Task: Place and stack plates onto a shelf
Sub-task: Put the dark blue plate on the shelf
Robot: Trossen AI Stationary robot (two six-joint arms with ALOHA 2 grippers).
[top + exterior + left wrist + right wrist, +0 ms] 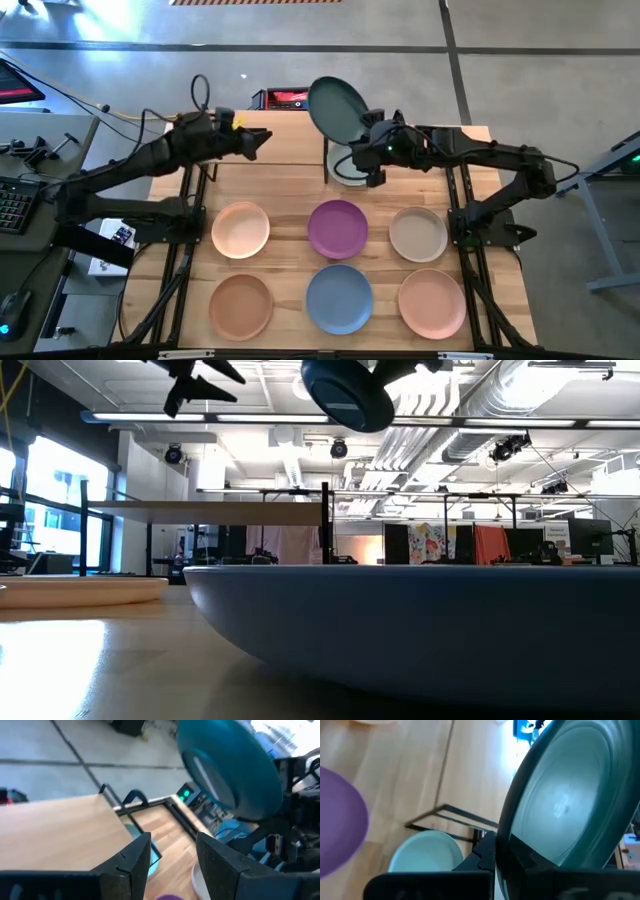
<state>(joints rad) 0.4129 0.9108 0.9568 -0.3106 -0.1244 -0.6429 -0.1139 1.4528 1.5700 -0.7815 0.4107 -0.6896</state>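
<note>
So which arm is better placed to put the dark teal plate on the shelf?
Right: the right gripper already holds the dark teal plate above the shelf end. The left gripper hovers open and empty over the shelf.

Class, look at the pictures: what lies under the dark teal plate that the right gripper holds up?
Below the dark teal plate in the right gripper lies a pale grey-green plate on the wooden tabletop, beside the shelf. The arm covers part of it.
</note>
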